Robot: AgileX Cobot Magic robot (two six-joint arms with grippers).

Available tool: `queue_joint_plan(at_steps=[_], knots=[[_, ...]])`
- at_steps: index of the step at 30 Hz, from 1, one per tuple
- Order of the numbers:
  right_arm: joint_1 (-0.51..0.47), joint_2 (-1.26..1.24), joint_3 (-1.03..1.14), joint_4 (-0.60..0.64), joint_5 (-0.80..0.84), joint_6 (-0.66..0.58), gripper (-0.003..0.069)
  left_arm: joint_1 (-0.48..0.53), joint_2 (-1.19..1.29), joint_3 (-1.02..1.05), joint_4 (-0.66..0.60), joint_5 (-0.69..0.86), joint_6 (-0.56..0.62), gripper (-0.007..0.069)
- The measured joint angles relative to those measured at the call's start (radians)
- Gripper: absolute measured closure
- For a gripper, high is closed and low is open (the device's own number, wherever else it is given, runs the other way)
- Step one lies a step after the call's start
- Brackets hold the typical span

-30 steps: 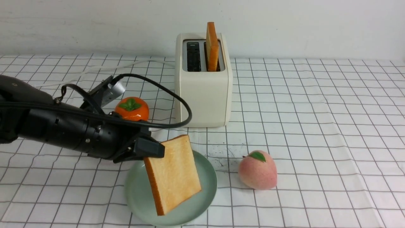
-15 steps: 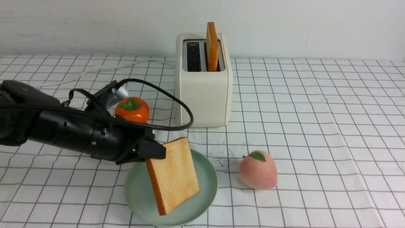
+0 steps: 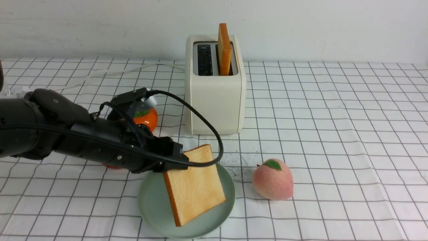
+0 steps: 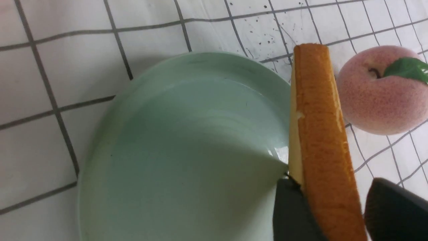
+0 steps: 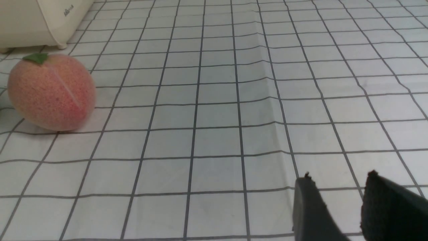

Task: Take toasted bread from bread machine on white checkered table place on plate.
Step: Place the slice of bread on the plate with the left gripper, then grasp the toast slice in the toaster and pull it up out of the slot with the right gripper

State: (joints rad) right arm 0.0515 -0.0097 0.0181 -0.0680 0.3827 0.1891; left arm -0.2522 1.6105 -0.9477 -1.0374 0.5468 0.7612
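Note:
One slice of toasted bread (image 3: 194, 185) hangs tilted over the mint-green plate (image 3: 150, 204), its lower corner down at the plate. My left gripper (image 3: 179, 160) is opening around the slice's upper left edge. In the left wrist view the crust edge (image 4: 317, 134) runs between the black fingers of the left gripper (image 4: 331, 187), above the plate (image 4: 167, 150). The second slice (image 3: 224, 48) stands upright in the right slot of the cream bread machine (image 3: 215, 100); the left slot holds nothing. My right gripper (image 5: 337, 175) is open and empty above the checkered table (image 3: 334, 134), out of the front view.
A pink peach (image 3: 272, 180) lies just right of the plate, and it shows in the right wrist view (image 5: 51, 92). An orange persimmon (image 3: 147, 117) sits behind my left arm, left of the toaster. The toaster's white cord (image 3: 110, 72) runs left along the back.
My left arm has moved right and rolled, carrying the slice further right over the plate. The plate has shifted slightly right. The persimmon is now partly hidden behind the arm.

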Motion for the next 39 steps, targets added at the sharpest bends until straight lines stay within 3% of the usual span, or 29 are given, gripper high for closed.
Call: queue_joint_plan(at_steps=[7, 13, 17, 21, 23, 28, 29, 33, 39], knots=[[0.000, 0.000, 0.000, 0.000, 0.000, 0.000, 0.0419, -0.001, -0.158, 0.000, 0.124, -0.074, 0.000, 0.0102], [0.000, 0.000, 0.000, 0.000, 0.000, 0.000, 0.0419, -0.001, -0.326, 0.000, 0.224, -0.129, -0.007, 0.0076], [0.000, 0.000, 0.000, 0.000, 0.000, 0.000, 0.0419, -0.001, -0.475, 0.000, 0.238, -0.126, -0.079, 0.0200], [0.000, 0.000, 0.000, 0.000, 0.000, 0.000, 0.0419, -0.001, -0.608, 0.000, 0.330, -0.040, -0.253, 0.0525], [0.000, 0.000, 0.000, 0.000, 0.000, 0.000, 0.0419, -0.001, -0.666, 0.000, 0.430, 0.037, -0.334, 0.0634], [0.000, 0.000, 0.000, 0.000, 0.000, 0.000, 0.0419, -0.001, -0.768, 0.036, 0.634, 0.143, -0.532, 0.0638], [0.000, 0.000, 0.000, 0.000, 0.000, 0.000, 0.0419, -0.001, -0.821, 0.073, 0.715, 0.127, -0.619, 0.0638], [0.000, 0.000, 0.000, 0.000, 0.000, 0.000, 0.0419, -0.001, -0.920, 0.160, 0.811, 0.018, -0.699, 0.0638], [0.000, 0.000, 0.000, 0.000, 0.000, 0.000, 0.0419, -0.001, -1.013, 0.280, 0.823, -0.137, -0.724, 0.0638]])
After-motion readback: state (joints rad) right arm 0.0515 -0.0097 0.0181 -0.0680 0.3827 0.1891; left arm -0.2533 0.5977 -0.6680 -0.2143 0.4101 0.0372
